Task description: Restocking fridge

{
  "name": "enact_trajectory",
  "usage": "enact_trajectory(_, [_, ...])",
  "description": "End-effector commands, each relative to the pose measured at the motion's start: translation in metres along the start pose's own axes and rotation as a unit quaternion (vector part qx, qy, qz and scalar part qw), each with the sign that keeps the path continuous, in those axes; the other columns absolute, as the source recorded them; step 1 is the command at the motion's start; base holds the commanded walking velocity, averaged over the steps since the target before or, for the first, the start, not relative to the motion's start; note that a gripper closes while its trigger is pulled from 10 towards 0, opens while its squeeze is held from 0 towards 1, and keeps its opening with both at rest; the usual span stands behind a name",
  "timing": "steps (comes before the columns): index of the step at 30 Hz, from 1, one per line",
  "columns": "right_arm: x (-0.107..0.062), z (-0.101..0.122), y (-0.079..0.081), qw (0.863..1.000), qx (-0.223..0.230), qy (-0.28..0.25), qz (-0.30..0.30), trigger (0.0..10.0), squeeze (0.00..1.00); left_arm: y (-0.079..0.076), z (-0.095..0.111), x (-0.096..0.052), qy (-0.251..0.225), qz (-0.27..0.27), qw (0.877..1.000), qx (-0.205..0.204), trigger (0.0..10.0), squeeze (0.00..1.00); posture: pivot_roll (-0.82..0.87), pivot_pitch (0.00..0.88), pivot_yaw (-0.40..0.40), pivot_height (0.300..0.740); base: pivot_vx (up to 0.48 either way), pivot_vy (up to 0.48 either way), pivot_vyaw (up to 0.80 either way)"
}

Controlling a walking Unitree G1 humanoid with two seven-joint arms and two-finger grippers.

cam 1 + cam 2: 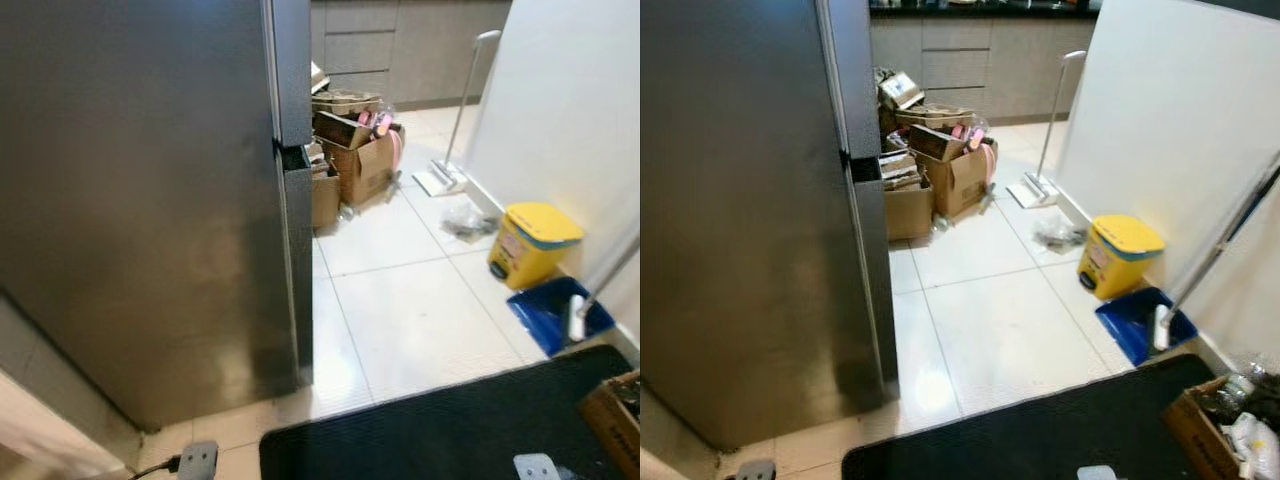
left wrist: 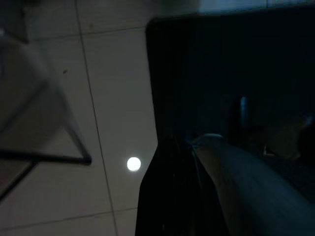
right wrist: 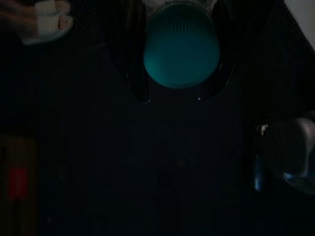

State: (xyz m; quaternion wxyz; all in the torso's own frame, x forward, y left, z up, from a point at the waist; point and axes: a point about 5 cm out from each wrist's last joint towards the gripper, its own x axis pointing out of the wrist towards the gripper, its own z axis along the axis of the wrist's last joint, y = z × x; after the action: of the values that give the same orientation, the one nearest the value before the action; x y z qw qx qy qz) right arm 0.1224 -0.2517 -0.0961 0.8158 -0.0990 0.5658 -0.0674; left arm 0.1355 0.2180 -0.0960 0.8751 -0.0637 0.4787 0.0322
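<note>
To the robot's front-left, the tall dark-grey steel fridge (image 1: 140, 200) stands shut on the white tiled floor (image 1: 400, 300), with the black floor mat (image 1: 440, 430) nearest the robot. The right gripper (image 3: 179, 96) holds a teal ribbed-cap container (image 3: 181, 51) between its fingers, low over the mat, so the fridge lies ahead and leftward. Left gripper: finger state cannot be told; yellow lidded bin (image 1: 533, 242) and stacked cardboard boxes (image 1: 352, 150) sit well aside.

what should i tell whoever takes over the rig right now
Right pincer: shut on a teal-capped item, hanging over the black mat.
Left pincer: idle, dark wrist view, finger state unclear.
Fridge: on the left, doors closed.
Open cardboard box of goods by the mat's right edge.
Done: one item in hand.
Left: open the fridge, shelve it, fetch the rest.
</note>
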Motion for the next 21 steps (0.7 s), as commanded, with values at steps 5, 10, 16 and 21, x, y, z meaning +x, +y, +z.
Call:
enact_trajectory(5, [0.0, 0.0031, -0.0024, 1.0, -0.002, -0.006, -0.003, 10.0, 0.0, -0.0003, -0.011, -0.0022, 0.016, 0.001, 1.0, -0.003, 10.0, 0.0, -0.04, 0.0, -0.026, 0.74, 0.355, 0.0, 0.0])
enact_trajectory(10, [0.0, 0.0022, -0.0026, 1.0, -0.001, -0.005, -0.002, 10.0, 0.0, -0.0002, -0.0119, -0.0022, 0.018, 0.009, 1.0, -0.01, 10.0, 0.0, -0.04, 0.0, -0.027, 0.74, 0.263, 0.0, 0.0])
enact_trajectory(16, [-0.0001, 0.0017, -0.002, 1.0, -0.002, -0.007, 0.003, 10.0, 0.0, -0.0013, -0.013, -0.0021, 0.02, 0.007, 1.0, -0.018, 10.0, 0.0, -0.04, 0.0, -0.028, 0.74, 0.0, 0.0, 0.0])
enact_trajectory(21, [-0.0001, 0.002, -0.0019, 1.0, -0.002, -0.009, 0.006, 10.0, 0.0, -0.0025, -0.0141, -0.0022, 0.02, 0.002, 0.999, -0.025, 10.0, 0.0, -0.04, 0.0, -0.028, 0.74, 0.05, -0.194, 0.0])
